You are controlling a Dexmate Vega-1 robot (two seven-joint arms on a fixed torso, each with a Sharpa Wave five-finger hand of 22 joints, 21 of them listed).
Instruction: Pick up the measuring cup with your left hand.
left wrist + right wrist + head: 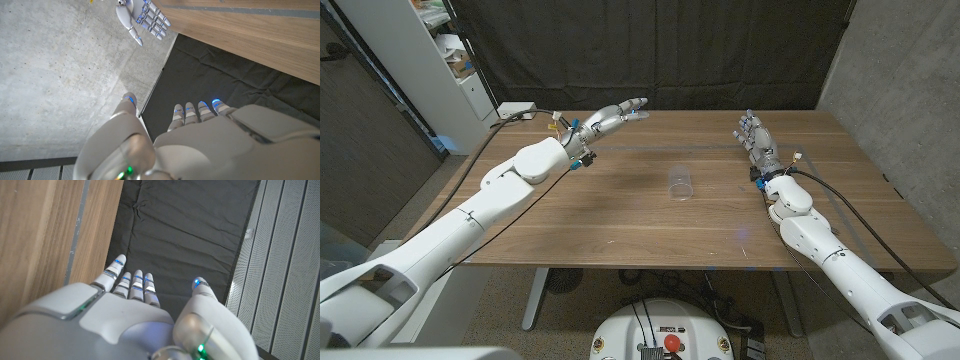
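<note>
The measuring cup (678, 184) is a small clear cup standing upright near the middle of the wooden bench (620, 225), well apart from both of my robot hands. Going from largest to smallest: the bench fills most of my head view, with a black curtain (650, 50) hanging behind its far edge and a grey concrete wall (900, 90) to the right. At the far left stands a white shelf unit (450, 60) with things on it that I cannot make out. My left arm (490, 200) reaches in from the lower left, and the left robot hand (610, 119) hovers over the far left part of the bench, fingers stretched out and spread, holding nothing. My right arm (830, 250) comes in from the lower right, and the right robot hand (757, 140) hovers edge-on above the far right part of the bench, fingers straight and slightly apart, also holding nothing. In the left wrist view the right robot hand shows across the way with its palm turned to the camera and fingers extended. The cup sits between the two hands, nearer the bench's centre than either
</note>
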